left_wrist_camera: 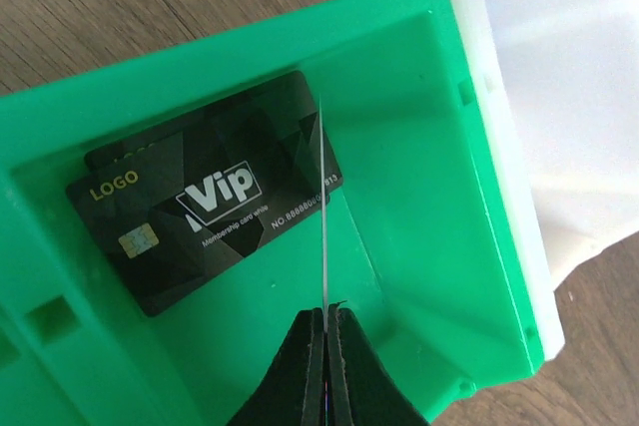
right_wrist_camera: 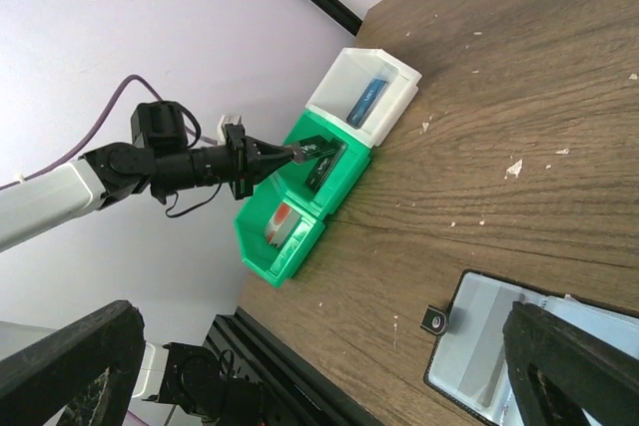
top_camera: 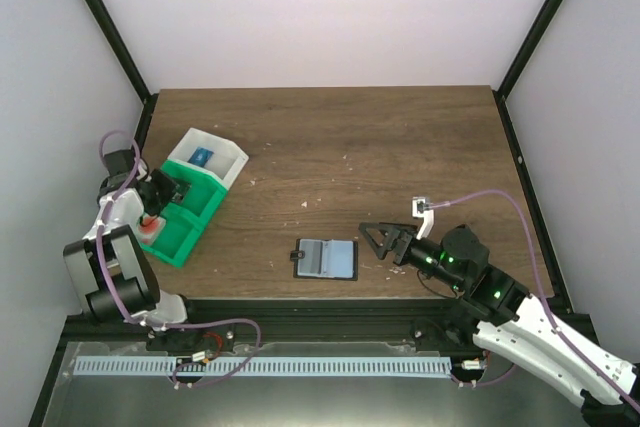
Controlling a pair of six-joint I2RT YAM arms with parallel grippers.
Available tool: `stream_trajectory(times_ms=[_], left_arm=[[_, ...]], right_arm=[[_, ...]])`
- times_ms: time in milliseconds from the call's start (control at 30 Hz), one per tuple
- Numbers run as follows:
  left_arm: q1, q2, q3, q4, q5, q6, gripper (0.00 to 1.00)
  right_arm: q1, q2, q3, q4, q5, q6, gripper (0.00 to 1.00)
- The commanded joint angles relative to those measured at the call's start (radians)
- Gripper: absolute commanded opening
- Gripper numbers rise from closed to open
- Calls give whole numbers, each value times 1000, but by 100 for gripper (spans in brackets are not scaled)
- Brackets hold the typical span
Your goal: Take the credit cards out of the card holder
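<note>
Card holder [top_camera: 326,258] lies open, flat (credit cards [left_wrist_camera: 210,202] apart).

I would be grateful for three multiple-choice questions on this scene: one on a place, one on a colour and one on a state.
1. Where is the card holder? A inside a bin B flat on the table C held in the air
2. What colour is the card in the white bin? A blue B yellow C orange
3. How is the left gripper? A wide open B shut on a thin card C shut on nothing
Answers: 1 B, it lies open on the wood; 2 A, it shows blue against the white; 3 B, it pinches the card edge-on over the green bin.
</note>
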State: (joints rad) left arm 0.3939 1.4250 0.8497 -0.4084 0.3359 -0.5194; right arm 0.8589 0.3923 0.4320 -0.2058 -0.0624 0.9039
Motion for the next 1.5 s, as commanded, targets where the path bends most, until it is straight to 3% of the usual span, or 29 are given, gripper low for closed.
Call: stream_trajectory(times_ms=[0,733,1000,1467], left_arm=[[6,43,37,23,-14,16,0],[18,113,76,5,-87,41,0],[17,62,34,97,82,43,0],[32,78,40,59,-16,33,0]], right_arm=[[-1,-12,42,-12,20,-16,100],[-1,55,80,-1,44,-78,100],[-2,74,79,13,42,-81,100],[-1,70,75,10,43,-76,100]])
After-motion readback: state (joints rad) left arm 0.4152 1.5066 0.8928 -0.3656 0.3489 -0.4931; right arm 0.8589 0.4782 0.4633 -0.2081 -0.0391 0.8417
